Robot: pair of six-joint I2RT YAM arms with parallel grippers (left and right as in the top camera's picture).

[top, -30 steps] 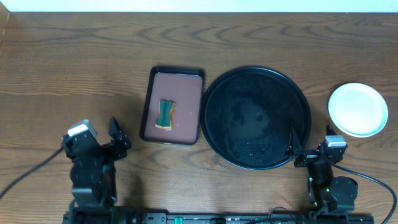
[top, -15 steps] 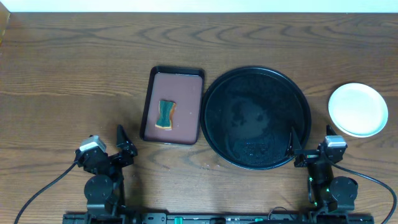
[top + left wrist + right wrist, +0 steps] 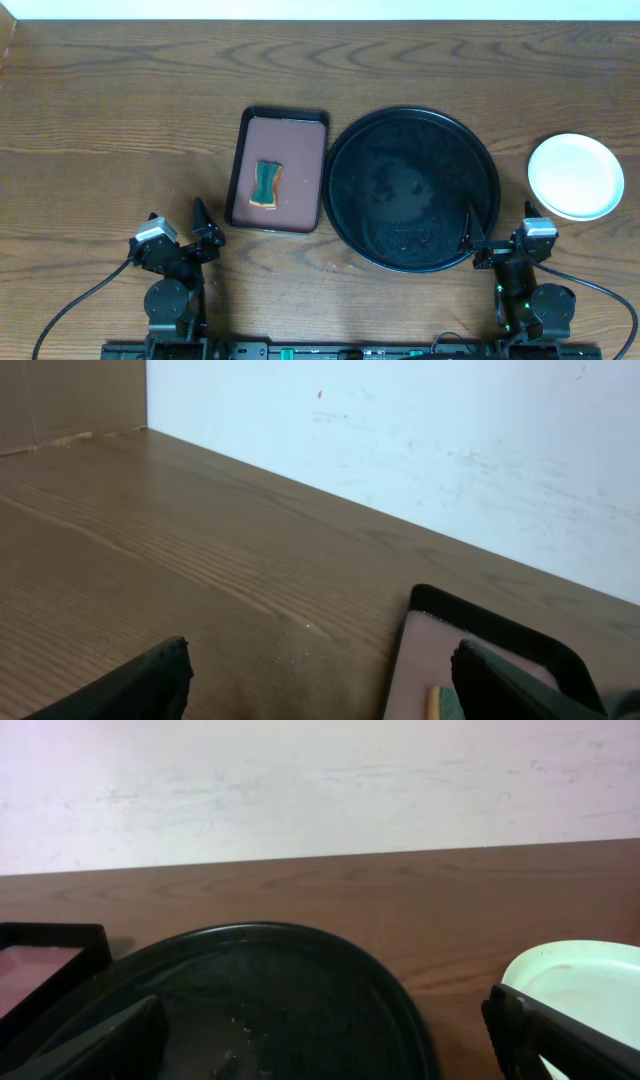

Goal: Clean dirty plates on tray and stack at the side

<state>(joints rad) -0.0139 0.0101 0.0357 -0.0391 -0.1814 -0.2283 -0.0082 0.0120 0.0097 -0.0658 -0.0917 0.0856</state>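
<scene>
Overhead, my left gripper [image 3: 176, 216] and my right gripper [image 3: 498, 226] sit at the near edge of the table [image 3: 100, 120], fingers spread wide apart. The round black tray [image 3: 410, 135] lies just ahead of my right gripper (only faint marks show on its gloss), close beside the small rectangular tray [image 3: 296, 150] that holds a sponge [image 3: 266, 185]. A pale plate [image 3: 575, 176] rests on the table right of the round black tray, apart from it; any plates beneath it I cannot tell.

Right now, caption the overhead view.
One plate right of round tray, sponge in small tray, left tool and right tool open.
</scene>
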